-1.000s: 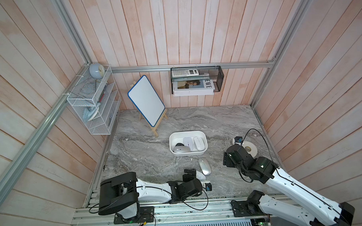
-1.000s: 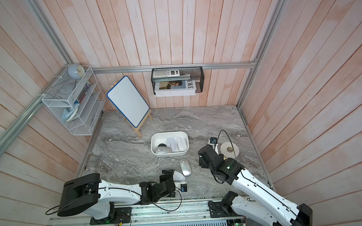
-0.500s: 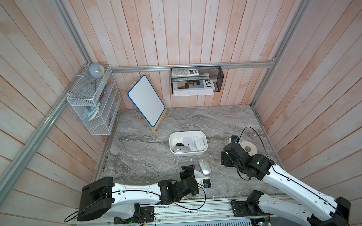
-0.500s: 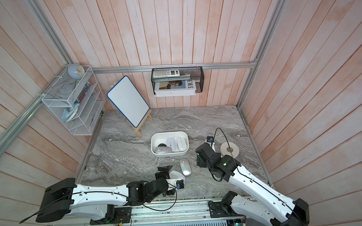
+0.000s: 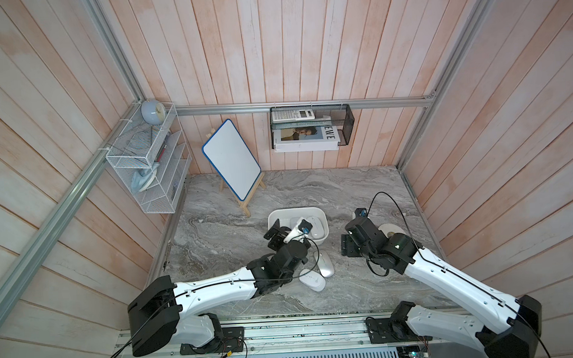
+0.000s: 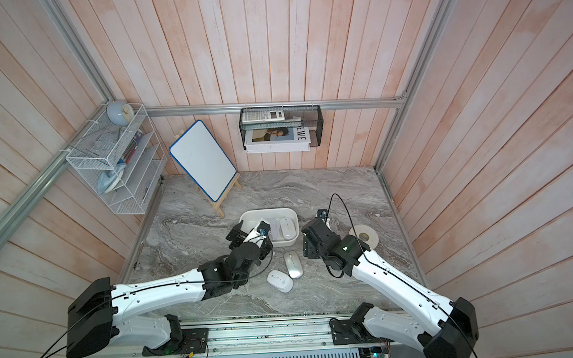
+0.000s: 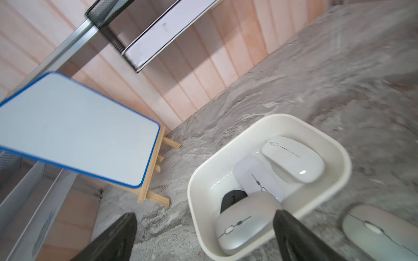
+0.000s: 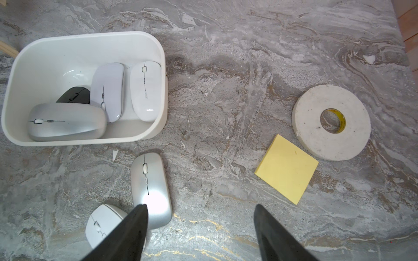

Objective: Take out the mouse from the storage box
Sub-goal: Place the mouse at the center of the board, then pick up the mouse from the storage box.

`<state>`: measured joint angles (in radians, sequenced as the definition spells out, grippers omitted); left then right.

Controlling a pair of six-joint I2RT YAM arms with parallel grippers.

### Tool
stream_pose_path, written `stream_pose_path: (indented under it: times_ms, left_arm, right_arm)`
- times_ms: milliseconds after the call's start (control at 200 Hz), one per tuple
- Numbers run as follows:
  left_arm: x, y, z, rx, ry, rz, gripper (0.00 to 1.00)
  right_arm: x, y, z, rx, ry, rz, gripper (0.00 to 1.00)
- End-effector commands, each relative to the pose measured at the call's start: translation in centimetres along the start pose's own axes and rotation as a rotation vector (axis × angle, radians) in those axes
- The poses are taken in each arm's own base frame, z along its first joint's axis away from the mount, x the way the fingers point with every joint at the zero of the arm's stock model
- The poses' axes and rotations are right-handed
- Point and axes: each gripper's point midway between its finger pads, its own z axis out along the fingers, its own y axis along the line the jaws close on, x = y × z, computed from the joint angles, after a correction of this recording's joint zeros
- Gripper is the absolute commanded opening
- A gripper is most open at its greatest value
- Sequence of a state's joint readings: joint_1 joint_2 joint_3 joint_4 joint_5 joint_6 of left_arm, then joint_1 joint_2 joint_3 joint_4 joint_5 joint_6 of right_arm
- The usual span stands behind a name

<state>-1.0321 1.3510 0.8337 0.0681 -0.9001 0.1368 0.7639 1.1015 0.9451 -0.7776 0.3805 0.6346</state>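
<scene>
marble tabletop (image 8: 226,67) | storage box (image 8: 90,141) | silver mouse (image 8: 150,187) | white mouse (image 8: 101,223) | tape roll (image 8: 309,113) | notepad (image 8: 286,169)

- The white rounded plastic storage box (image 8: 56,63) is looking plain all over.
- The yellow square paper note pad (image 8: 286,169) is looking plain too.
- The grey stone table (image 8: 226,67) is showing pale wavy streaks.

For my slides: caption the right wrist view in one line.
Open right gripper above the table: four mice in the storage box, two outside, plus tape roll and sticky pad.
</scene>
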Motion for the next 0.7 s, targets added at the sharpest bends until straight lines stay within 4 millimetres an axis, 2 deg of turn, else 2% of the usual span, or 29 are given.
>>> stream_pose_path:
  times_ms: [0,95,305,490,610,695]
  left_arm:
    - [1.3,6.0,1.7,-0.156,0.097,-0.253,1.0]
    - [4.0,9.2,3.0,-0.183,0.196,-0.415,1.0]
    - [9.9,13.4,3.7,-0.253,0.304,-0.583,1.0]
    - [13.0,13.8,4.4,-0.242,0.341,-0.657,1.0]
    - [13.4,13.8,4.5,-0.246,0.363,-0.665,1.0]
    - [13.6,13.8,4.5,-0.249,0.367,-0.677,1.0]
  right_arm:
    - [-1.0,1.7,0.3,-0.042,0.011,-0.042,0.78]
    - [-1.6,3.2,1.2,-0.058,0.037,-0.099,0.78]
    - [-3.0,6.6,3.6,-0.064,0.121,-0.152,0.78]
    - [-4.0,9.0,6.5,-0.037,0.186,-0.172,0.77]
    - [-4.1,11.5,7.7,-0.077,0.268,-0.236,0.77]
    - [-3.3,13.5,8.5,-0.135,0.344,-0.35,0.76]
